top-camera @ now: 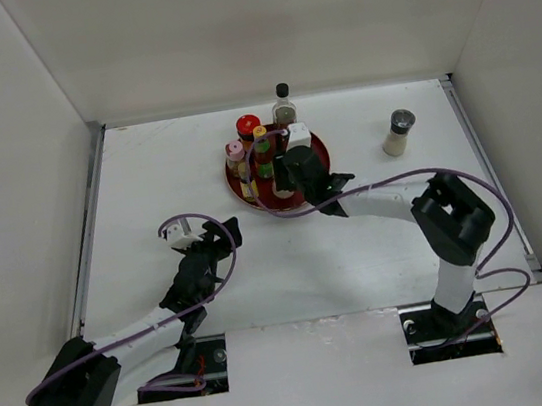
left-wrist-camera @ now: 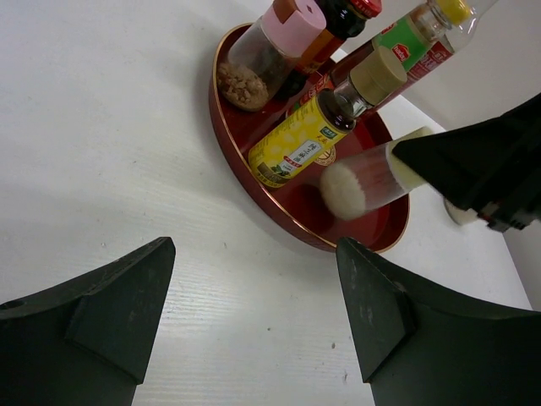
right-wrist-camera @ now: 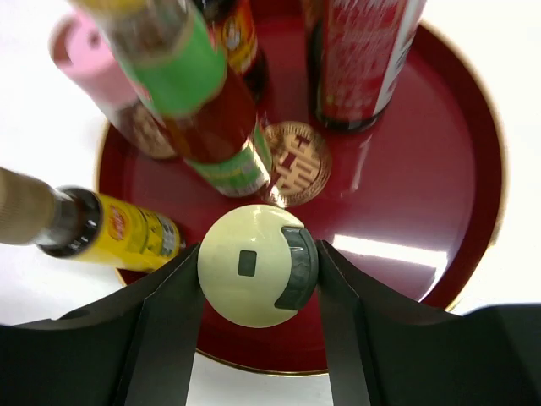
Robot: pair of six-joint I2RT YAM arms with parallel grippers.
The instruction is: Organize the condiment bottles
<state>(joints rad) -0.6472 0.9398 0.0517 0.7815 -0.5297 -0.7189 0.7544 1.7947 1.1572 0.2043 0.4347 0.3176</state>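
Six bottles (top-camera: pixel 261 149) crowd the glossy round red plate (right-wrist-camera: pixel 423 169), one pinched by its smooth cream cap (right-wrist-camera: pixel 254 254) in my right gripper (right-wrist-camera: pixel 258 271) at 4 o'clock. The tall clear black-capped bottle (top-camera: pixel 283 103) stands just inside the rim at 12, the grey-capped shaker (top-camera: pixel 399 132) well apart at 3, on a matte white table (top-camera: pixel 359 251) between white walls (top-camera: pixel 226 27); my left gripper (left-wrist-camera: pixel 254 254) hangs spread at 7.

Seven condiment bottles (top-camera: pixel 399 134) and one red plate (right-wrist-camera: pixel 406 169).
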